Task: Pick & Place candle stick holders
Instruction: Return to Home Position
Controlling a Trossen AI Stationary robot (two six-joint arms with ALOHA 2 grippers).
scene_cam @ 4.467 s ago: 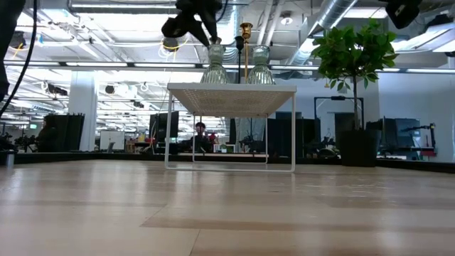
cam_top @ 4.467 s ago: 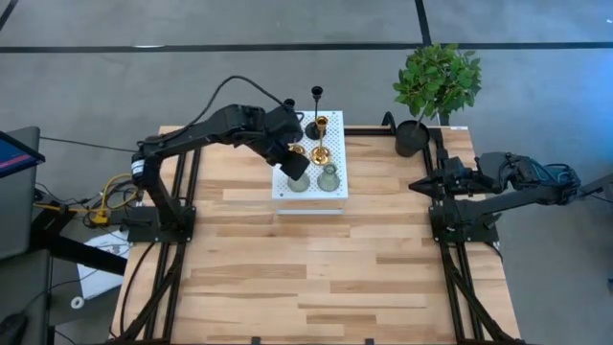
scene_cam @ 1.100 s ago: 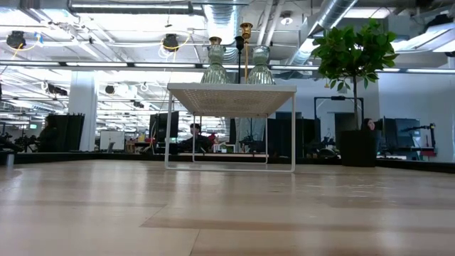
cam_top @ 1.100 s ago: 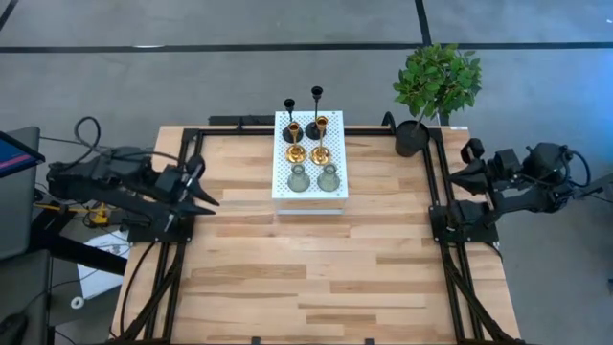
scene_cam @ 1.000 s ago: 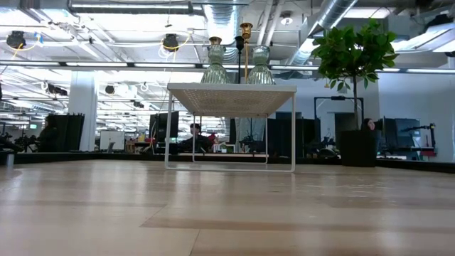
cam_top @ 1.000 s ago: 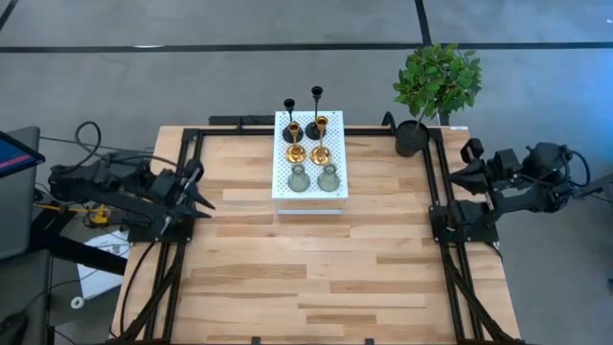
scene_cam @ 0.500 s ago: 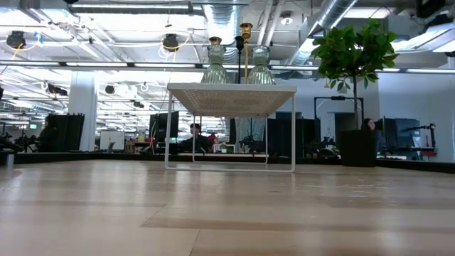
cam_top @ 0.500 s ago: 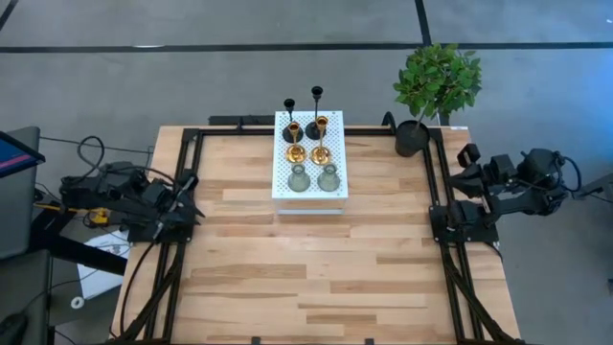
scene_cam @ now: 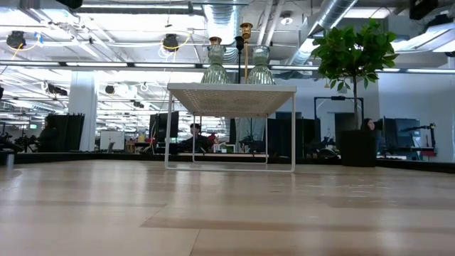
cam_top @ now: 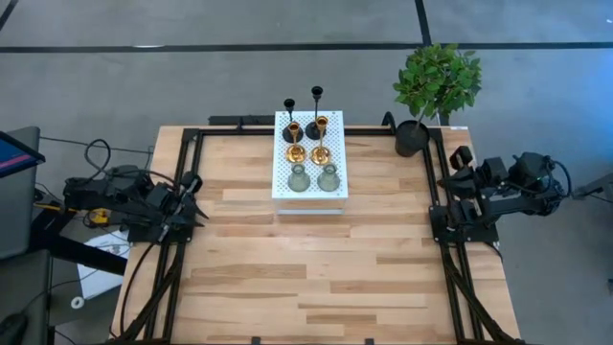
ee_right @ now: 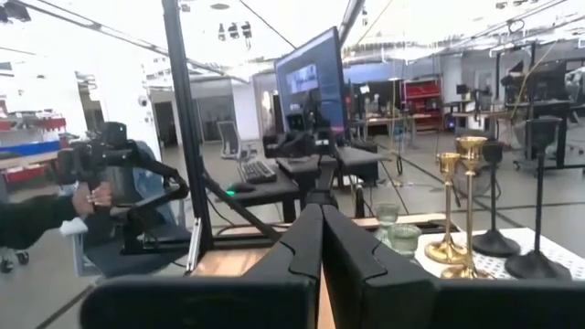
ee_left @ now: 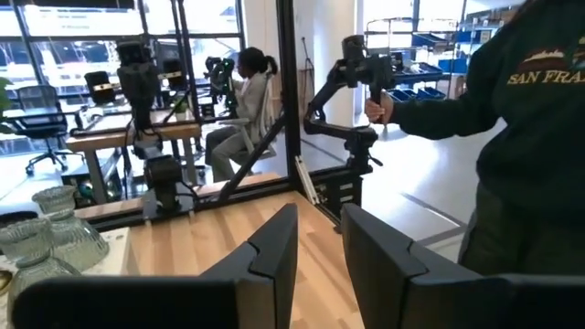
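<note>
Seen from above, my left end effector (cam_top: 194, 197) sits drawn in at the left edge of the wooden tabletop (cam_top: 316, 273) and my right end effector (cam_top: 448, 178) at its right edge. Both are well apart from the white perforated shelf (cam_top: 308, 195) at the back centre. All six candle stick holders (cam_top: 320, 153) stand upright on that shelf in three rows of two: the black pair (cam_top: 291, 130) farthest back, the gold pair (cam_top: 295, 153) in the middle and the grey-green pair (cam_top: 299, 178) in front. A potted plant (cam_top: 438, 80) stands at the back right corner.

The overhead view does not settle how my fingers stand; the wrist views do. On the left they are apart with a clear gap, and on the right they are pressed together, neither holding anything.

The table-level view shows just bits of my end effectors at its top edge, and the shelf raised on thin legs with the holders on top. Behind it is an open-plan office with exposed ducts and ceiling lights.

The left wrist view shows a person in a dark sweatshirt (ee_left: 535, 137) just beyond the tabletop, gripping a handle on a small arm, and a seated person (ee_left: 245, 100) farther back. The right wrist view adds a monitor (ee_right: 311, 87) on a desk.
</note>
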